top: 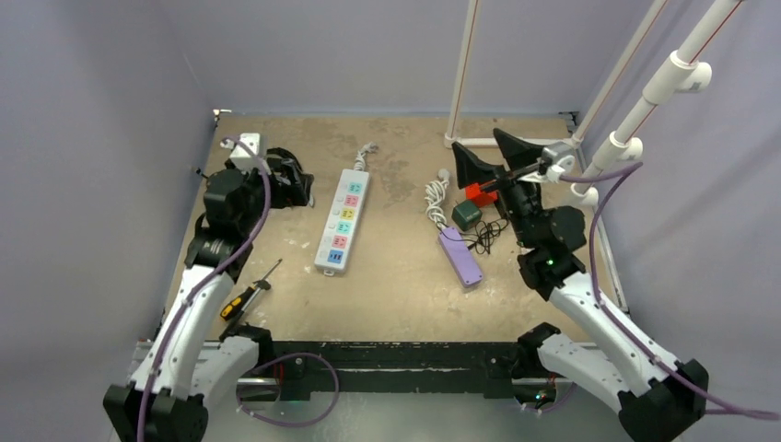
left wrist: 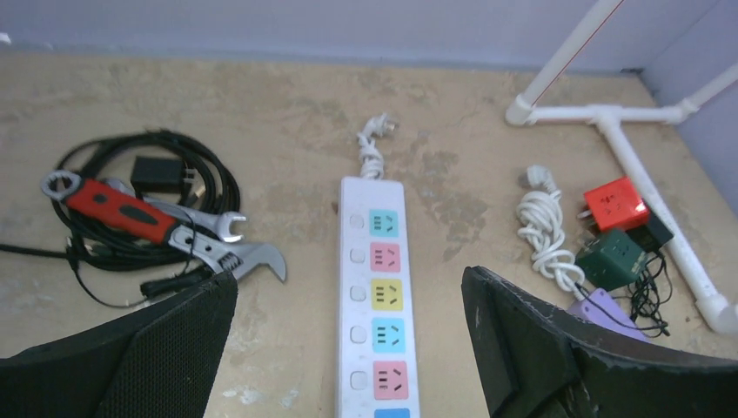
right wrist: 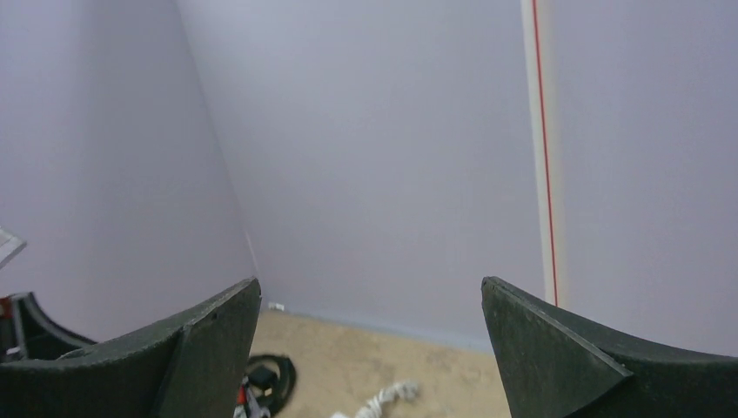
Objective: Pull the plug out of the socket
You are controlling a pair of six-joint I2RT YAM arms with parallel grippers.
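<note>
The socket (left wrist: 380, 296), a long white power strip with pastel outlets, lies lengthwise mid-table (top: 342, 219), its white cord (left wrist: 372, 148) bundled at the far end. Every outlet I can see is bare, and no plug shows in it; the plug is on the coiled white cord to the right. My left gripper (left wrist: 348, 272) hovers open beside the strip's far end, nothing between its fingers; in the top view it (top: 293, 180) sits left of the strip. Raised at the back right, my right gripper (top: 474, 140) is open and empty, facing the rear wall (right wrist: 370, 280).
Left of the strip lie black cables (left wrist: 87, 252) with a black adapter (left wrist: 157, 171), a red-handled wrench (left wrist: 122, 209) and an adjustable wrench (left wrist: 235, 252). On the right are a coiled white cord (left wrist: 544, 226), red cube (left wrist: 615, 202), green cube (left wrist: 612, 257), purple bar (top: 460, 256) and white pipes (left wrist: 609, 113). A screwdriver (top: 247, 295) lies front left.
</note>
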